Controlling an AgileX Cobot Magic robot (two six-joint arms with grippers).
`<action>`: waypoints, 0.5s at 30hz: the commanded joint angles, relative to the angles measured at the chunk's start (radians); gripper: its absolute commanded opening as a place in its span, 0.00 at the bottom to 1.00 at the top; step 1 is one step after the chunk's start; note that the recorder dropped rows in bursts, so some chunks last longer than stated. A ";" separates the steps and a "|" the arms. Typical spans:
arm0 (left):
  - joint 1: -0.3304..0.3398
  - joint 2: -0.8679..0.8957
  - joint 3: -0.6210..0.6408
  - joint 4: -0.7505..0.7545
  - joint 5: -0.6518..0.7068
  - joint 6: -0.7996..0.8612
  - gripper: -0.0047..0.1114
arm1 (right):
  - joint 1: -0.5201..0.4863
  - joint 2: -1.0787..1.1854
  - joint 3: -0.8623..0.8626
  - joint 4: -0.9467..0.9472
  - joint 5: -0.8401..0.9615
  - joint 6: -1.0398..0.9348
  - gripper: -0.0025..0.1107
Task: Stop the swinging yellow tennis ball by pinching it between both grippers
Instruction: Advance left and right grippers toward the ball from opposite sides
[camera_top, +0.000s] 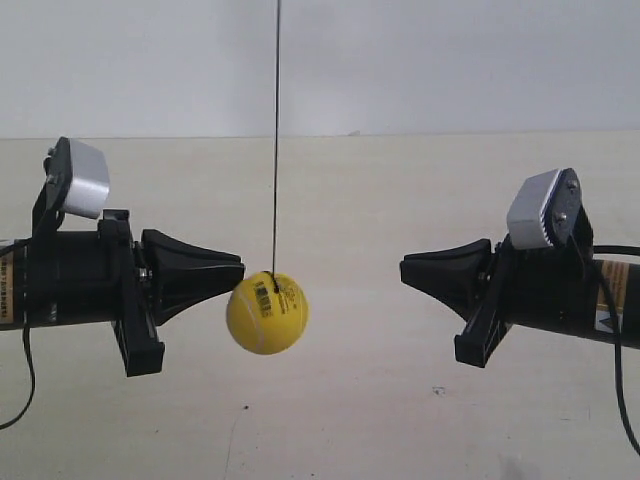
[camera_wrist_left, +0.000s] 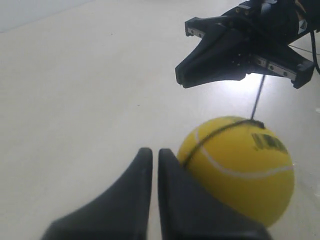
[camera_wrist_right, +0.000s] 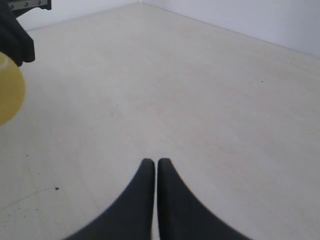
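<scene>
Starting at the worktop's (camera_top: 350, 410) edge on the exterior view's left, we find the left gripper (camera_top: 238, 270) reaching in level above the pale surface, with a silver-grey box (camera_top: 85, 180) on top of its arm. Its own wrist camera shows the ball right at its tips, which tells us this arm is the left one. There the left gripper (camera_wrist_left: 151, 152) has its two black jaws drawn together with only a thin slit between them and nothing held inside.

Next comes the yellow tennis ball (camera_top: 266, 315), hanging above the worktop on a black string (camera_top: 276, 130) that runs straight up past the far edge and out of the top of the picture. The ball sits just under and against the left gripper's tip. In the left wrist view the ball (camera_wrist_left: 240, 170) lies at the side of the jaws, seemingly touching; its white seam, its looped string (camera_wrist_left: 258, 97) and its barcode print (camera_wrist_left: 270, 144) face up.

Towards the edge on the exterior view's right, well apart from the ball, the right gripper (camera_top: 405, 268) points back at it with bare worktop between them. Its jaws are also pressed together and hold nothing, as its own camera shows (camera_wrist_right: 151, 162); only a yellow sliver of the ball (camera_wrist_right: 7, 97) shows there.
</scene>
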 joint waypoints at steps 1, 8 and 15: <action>-0.023 0.004 -0.004 0.005 -0.003 -0.008 0.08 | 0.002 -0.001 -0.007 0.000 -0.036 0.000 0.02; -0.062 0.004 -0.004 0.002 0.003 0.003 0.08 | 0.004 -0.001 -0.007 -0.002 -0.069 -0.002 0.02; -0.099 0.004 -0.004 -0.009 0.010 0.026 0.08 | 0.062 -0.001 -0.010 -0.003 -0.062 -0.023 0.02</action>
